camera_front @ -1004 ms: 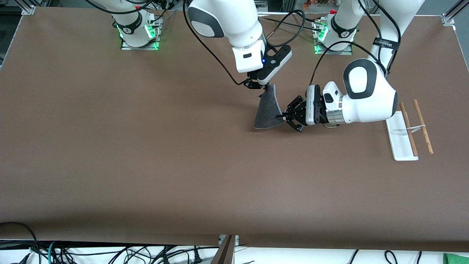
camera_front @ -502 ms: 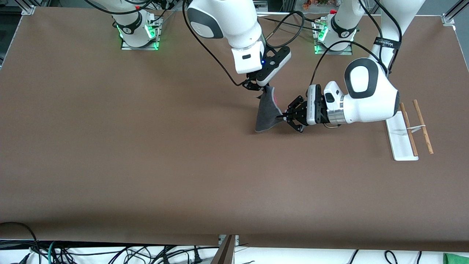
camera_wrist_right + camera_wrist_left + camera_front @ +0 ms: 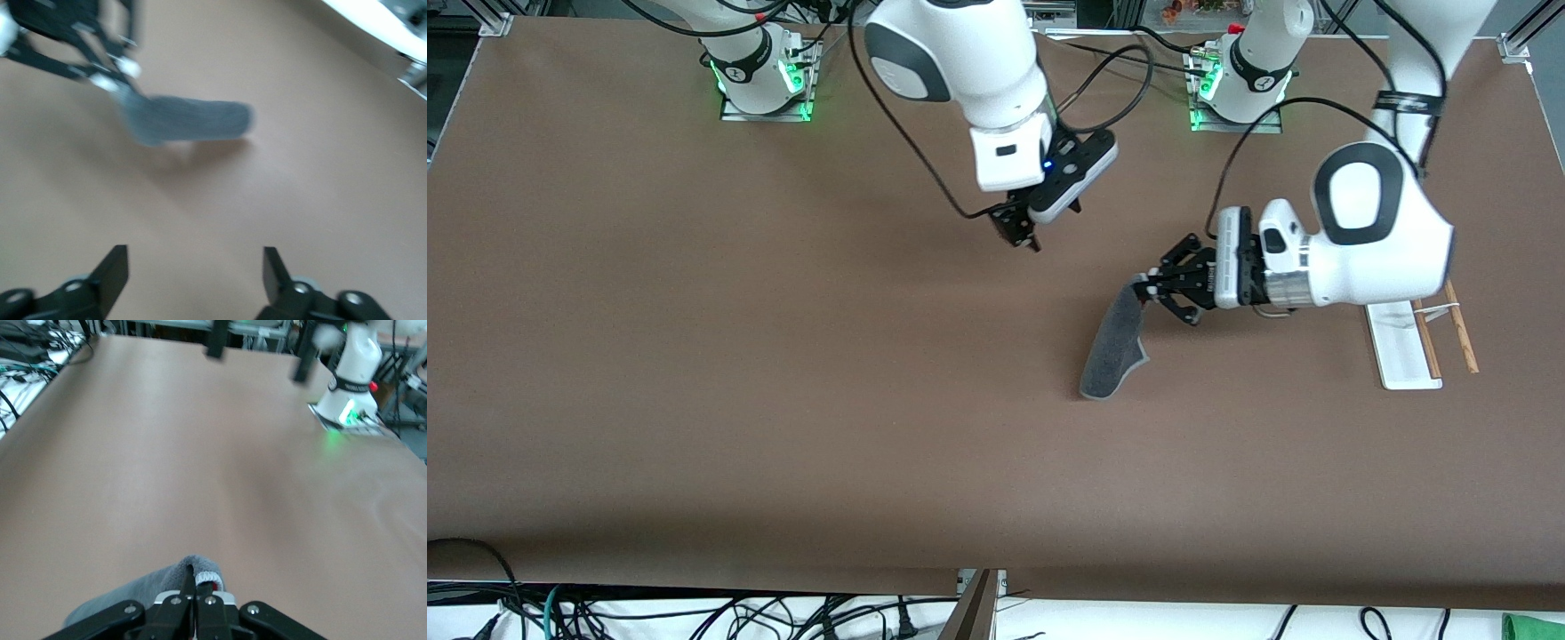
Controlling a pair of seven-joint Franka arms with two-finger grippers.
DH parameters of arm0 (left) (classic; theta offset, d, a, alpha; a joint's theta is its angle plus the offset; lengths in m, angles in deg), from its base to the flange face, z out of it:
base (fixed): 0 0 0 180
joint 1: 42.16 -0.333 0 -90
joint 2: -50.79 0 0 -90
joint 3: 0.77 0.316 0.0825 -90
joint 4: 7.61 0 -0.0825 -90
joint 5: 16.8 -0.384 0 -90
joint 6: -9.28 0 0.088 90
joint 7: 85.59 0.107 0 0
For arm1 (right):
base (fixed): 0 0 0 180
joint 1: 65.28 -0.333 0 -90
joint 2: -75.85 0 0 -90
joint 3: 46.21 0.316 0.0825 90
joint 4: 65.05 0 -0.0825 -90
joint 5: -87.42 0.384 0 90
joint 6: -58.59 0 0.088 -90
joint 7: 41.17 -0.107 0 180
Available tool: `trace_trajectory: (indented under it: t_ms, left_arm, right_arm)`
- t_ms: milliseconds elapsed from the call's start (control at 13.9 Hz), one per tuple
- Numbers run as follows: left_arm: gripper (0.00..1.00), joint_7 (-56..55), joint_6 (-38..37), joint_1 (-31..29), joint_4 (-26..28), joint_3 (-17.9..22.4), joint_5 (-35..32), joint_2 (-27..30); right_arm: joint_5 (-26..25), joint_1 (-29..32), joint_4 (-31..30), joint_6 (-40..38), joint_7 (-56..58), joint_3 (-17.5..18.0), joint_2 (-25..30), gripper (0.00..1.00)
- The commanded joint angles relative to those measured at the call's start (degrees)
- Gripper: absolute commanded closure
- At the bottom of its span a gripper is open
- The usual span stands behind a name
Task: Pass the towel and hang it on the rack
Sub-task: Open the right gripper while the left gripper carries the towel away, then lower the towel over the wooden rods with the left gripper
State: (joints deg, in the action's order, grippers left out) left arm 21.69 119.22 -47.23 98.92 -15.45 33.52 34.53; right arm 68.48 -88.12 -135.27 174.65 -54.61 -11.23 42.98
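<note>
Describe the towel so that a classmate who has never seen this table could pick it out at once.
Start at the brown table and find the left arm's hand, which reaches out from the rack end. The towel hangs from that shut hand, its lower end close to the table. It is the only soft thing here, dark grey and drooping; the right hand, nearby, is open and holds nothing.

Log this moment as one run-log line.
handover done | left gripper shut on towel, hanging | right gripper open, empty | rack bare
</note>
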Motion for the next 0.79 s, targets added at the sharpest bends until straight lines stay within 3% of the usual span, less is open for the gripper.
trace_trajectory:
  t_ms: [0, 215, 574, 717]
  left_arm:
    - [1.00, -0.49, -8.31, -7.47, -7.00, -0.52, -9.42, -1.92]
    - [1.00, -0.31, -19.04, -14.07, -17.46, -0.52, -21.01, -5.79]
    - [1.00, 3.38, -27.32, -29.27, -23.91, -0.52, -31.67, -9.05]
    - [1.00, 3.99, -27.33, -34.29, -23.99, -0.44, -34.40, -9.06]
  right_arm:
    - [0.13, 4.81, -1.14, -5.21, -0.01, -0.08, 3.41, 0.00]
    - [1.18, 11.40, -2.02, -11.27, 0.08, -1.91, 7.01, 0.00]
    - [10.13, 15.10, -2.20, -17.09, -0.01, -16.58, 15.45, 0.00]
    - [13.13, 18.96, -2.55, -20.68, -0.01, -19.84, 17.13, 0.00]
